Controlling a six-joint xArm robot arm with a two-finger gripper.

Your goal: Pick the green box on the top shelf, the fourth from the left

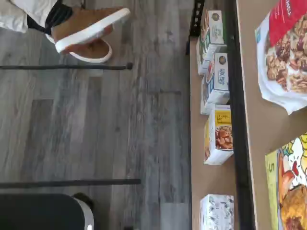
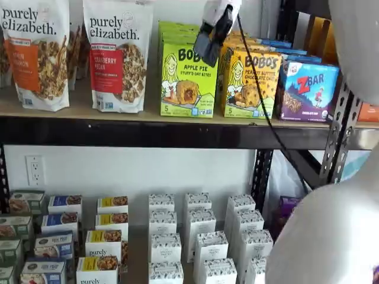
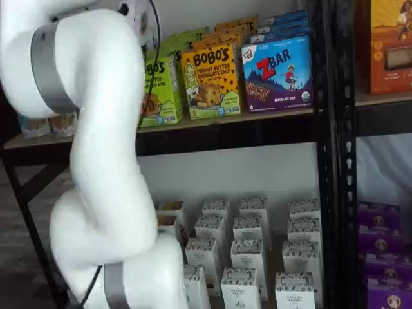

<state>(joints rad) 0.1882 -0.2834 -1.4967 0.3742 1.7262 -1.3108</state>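
The green box [image 2: 188, 80] stands upright just left of centre in the upper half of a shelf view, resting on the top shelf [image 2: 148, 131], with more lime-green cartons lined up behind it. To its right, touching or nearly so, sits the yellow-orange Bobo's box [image 2: 251, 83], and right of that the blue ZBar box [image 2: 308, 90]. To its left stand two white granola bags [image 2: 117, 56]. In the other shelf view the green box [image 3: 161, 90] shows at upper centre-left, partly hidden by the white arm [image 3: 96, 161], which fills the left side of that frame.

The gripper [image 2: 208, 42] hangs from the top edge of the frame, in front of the upper right corner of the green box, with a black cable trailing down to the right. Its black fingers are seen side-on as one dark shape, so I cannot tell whether they are parted or closed; nothing is visibly held.

The wrist view is turned on its side and shows grey wood flooring [image 1: 120, 120], small boxes [image 1: 218, 136] on the lower surface, and a corner of the green box [image 1: 288, 187] at the lower right of the frame
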